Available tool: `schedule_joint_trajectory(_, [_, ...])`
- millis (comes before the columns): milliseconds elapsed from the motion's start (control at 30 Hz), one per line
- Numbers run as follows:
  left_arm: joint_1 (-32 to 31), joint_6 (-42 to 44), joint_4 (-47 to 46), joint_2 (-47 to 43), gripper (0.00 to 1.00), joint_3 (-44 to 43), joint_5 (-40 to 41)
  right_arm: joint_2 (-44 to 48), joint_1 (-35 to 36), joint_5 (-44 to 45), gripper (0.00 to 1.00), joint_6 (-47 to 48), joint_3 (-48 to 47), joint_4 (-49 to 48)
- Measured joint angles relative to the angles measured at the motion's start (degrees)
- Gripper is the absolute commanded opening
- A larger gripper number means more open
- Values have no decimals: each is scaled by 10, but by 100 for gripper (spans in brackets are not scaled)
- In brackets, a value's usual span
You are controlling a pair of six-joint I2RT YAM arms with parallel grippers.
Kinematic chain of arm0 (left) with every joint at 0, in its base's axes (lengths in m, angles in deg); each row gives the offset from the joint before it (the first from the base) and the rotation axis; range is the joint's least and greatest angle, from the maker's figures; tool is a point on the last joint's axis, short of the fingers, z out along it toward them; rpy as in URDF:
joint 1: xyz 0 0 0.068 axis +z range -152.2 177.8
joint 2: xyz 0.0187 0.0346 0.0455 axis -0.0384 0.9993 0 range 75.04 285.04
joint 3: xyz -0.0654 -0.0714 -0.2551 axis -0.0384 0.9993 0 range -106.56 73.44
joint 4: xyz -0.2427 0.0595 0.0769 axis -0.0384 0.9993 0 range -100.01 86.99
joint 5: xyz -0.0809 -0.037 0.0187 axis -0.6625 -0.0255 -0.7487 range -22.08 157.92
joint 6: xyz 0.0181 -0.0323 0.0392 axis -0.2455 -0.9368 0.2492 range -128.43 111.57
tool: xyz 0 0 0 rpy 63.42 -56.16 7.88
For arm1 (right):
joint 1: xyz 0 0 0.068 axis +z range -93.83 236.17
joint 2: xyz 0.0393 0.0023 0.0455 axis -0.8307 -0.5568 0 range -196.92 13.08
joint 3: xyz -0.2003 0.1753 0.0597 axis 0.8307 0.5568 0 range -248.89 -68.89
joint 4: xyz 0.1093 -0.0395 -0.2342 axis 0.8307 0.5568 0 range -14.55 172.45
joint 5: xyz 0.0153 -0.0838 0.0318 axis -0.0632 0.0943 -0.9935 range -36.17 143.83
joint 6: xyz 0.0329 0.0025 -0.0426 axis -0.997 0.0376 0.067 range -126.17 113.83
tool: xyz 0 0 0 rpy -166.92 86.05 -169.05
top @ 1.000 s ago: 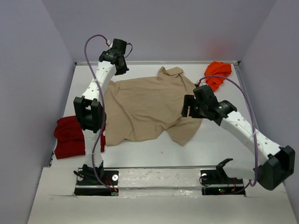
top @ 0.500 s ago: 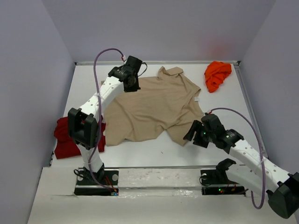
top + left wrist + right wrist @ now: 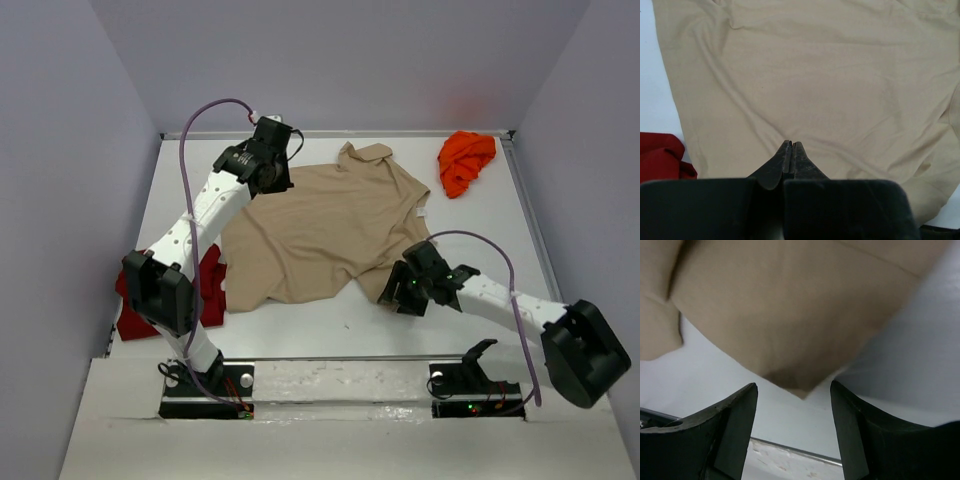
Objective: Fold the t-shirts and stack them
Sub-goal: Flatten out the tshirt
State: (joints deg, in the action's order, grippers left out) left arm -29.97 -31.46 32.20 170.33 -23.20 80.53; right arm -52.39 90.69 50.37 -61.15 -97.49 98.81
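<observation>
At the middle of the worktop (image 3: 455, 318) the tan collared t-shirt (image 3: 320, 225) is spread open, collar toward the right edge. It is wrinkled, and no fold is seen in it. The bright orange t-shirt (image 3: 465, 160) is left crumpled in the far right corner, well apart from the tan one. The dark red t-shirt (image 3: 140, 300) lies at the near left edge, partly hidden behind the left arm; whether it is folded cannot be told. No stack is formed, so the task is judged to be at an early stage, with all the stacking left to do.

The left gripper (image 3: 791, 145) is clenched over the far left part of the tan t-shirt, and no cloth is seen pinched in it. The right gripper (image 3: 793, 387) is closing at the near right corner of the tan t-shirt, that corner lying between the jaws but not yet gripped. A first fold of this t-shirt is judged to be the step in hand.
</observation>
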Motion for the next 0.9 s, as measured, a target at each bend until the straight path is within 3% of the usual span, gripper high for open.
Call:
schedule_joint_trajectory(200, [0,4,-8,0,0,36,-6,-110,1,9,46,33,-64,-54])
schedule_joint_trajectory(300, [0,5,-9,0,0,44,-6,-122,1,14,0,45,-70,-61])
schedule_joint_trajectory(467, [0,7,-23,0,0,59,-10,-112,15,35,0,41,-70,-55])
schedule_joint_trajectory(700, [0,7,-41,1,0,78,-20,-75,120,174,0,-22,-94,16])
schedule_joint_trajectory(900, [-4,5,-44,3,0,97,-23,-24,189,280,0,-132,-96,94])
